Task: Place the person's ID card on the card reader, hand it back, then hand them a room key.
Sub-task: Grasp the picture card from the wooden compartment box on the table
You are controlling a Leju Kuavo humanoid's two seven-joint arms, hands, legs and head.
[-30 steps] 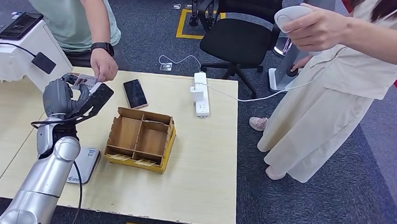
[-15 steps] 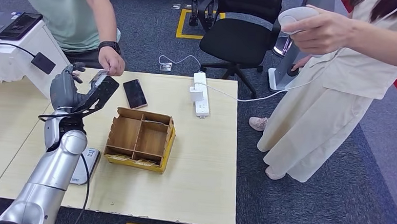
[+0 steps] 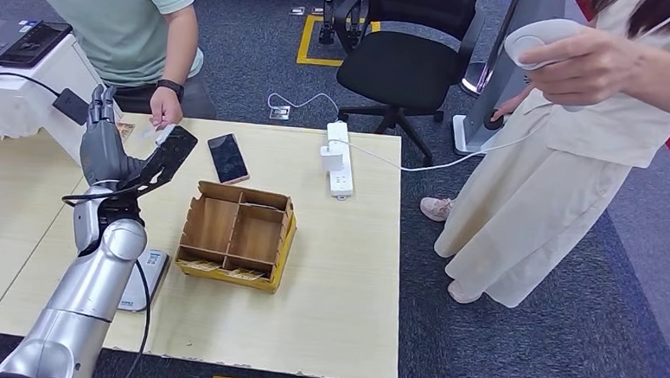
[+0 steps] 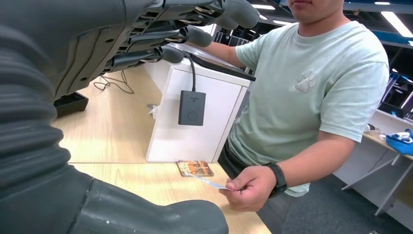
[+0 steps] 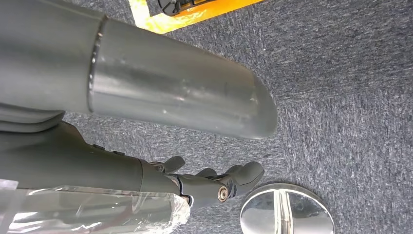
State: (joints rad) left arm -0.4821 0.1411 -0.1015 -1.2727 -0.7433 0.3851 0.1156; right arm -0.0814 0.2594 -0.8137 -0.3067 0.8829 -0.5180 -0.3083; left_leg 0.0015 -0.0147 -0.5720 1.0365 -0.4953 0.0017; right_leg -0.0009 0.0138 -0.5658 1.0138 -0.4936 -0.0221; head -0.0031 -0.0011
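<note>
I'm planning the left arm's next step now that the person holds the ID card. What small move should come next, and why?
Probably draw the left hand back toward the wooden tray. Its fingers are spread and hold nothing, and the person's hand pinches the card, so the room key comes next.

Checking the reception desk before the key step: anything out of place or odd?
Nothing damaged or spilled. One stray: a small printed card lies loose on the table at the foot of the white stand, apart from the wooden tray. The person holds the ID card; the left hand is open.
</note>
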